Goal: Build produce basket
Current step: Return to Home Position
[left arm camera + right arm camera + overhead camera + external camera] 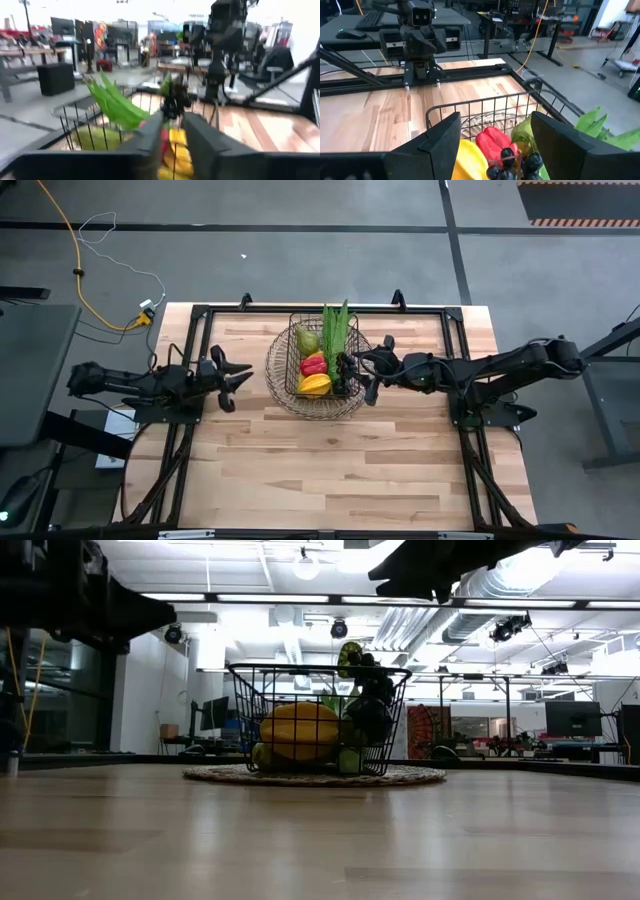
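The dark wire-mesh basket [290,370] stands on a round woven base mid-table. In it lie a green pear [307,340], a red pepper [313,365], a yellow-orange pepper [315,385], a long green leafy bunch [335,330] and dark grapes [346,370]. My right gripper [366,370] is open over the basket's right side. The grapes [515,162] lie below and between its fingers, and it touches nothing. My left gripper [236,378] is nearly closed and empty, left of the basket and facing it.
The basket's wire wall [318,720] rises well above the tabletop, with the leafy bunch sticking out past its far rim. A black frame [200,310] runs along the table's left, far and right edges. Bare wood [330,470] lies between the basket and the near edge.
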You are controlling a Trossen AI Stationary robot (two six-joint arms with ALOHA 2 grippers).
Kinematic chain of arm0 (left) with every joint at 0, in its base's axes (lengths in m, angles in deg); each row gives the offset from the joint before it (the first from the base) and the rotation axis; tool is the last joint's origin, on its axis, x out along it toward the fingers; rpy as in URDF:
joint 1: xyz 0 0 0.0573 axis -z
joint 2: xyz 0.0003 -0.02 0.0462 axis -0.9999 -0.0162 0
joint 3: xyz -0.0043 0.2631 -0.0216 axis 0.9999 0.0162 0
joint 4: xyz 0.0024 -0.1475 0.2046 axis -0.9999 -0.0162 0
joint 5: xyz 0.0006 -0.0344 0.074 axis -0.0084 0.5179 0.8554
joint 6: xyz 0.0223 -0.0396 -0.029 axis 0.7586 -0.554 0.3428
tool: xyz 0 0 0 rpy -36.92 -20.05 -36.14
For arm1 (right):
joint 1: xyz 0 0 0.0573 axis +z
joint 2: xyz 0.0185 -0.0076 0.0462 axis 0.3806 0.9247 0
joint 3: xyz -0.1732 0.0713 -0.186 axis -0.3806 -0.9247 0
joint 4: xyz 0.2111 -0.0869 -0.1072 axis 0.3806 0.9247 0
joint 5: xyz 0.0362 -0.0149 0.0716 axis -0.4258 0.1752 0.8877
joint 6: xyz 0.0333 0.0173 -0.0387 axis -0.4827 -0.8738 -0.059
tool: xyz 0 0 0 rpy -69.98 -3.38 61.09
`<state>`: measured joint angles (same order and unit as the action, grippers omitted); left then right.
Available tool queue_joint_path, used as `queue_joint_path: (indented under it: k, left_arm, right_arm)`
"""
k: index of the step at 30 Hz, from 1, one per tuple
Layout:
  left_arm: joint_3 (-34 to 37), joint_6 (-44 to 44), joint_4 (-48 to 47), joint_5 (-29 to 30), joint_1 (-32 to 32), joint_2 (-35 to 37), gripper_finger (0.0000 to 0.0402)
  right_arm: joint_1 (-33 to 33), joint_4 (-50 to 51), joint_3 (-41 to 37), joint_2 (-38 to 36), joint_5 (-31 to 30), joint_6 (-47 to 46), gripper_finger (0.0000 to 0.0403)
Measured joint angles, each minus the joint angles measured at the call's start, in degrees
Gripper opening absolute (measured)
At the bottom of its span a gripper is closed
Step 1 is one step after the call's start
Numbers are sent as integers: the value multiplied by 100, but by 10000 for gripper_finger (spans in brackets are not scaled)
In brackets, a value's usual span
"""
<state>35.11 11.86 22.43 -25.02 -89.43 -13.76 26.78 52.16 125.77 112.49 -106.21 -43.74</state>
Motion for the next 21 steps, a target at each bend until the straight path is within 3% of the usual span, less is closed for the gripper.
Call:
queue_joint_path:
  k: [3,8,12,16,21]
  left_arm:
    - [0,-269,-679,-38,0,251,14]
    - [0,-515,-886,-248,0,410,8]
    - [0,-453,-872,-371,0,487,6]
    - [0,-319,-873,-237,3,487,4]
    - [0,-497,-892,148,0,487,1]
  right_arm:
    - [0,343,0,-184,0,-120,233]
    - [36,1341,-91,-838,-17,-536,233]
    - [201,1300,-948,-1524,-37,-1133,211]
    - [302,1055,-1934,-2424,-304,-1645,145]
    - [174,1137,-2618,-3817,-197,-1835,19]
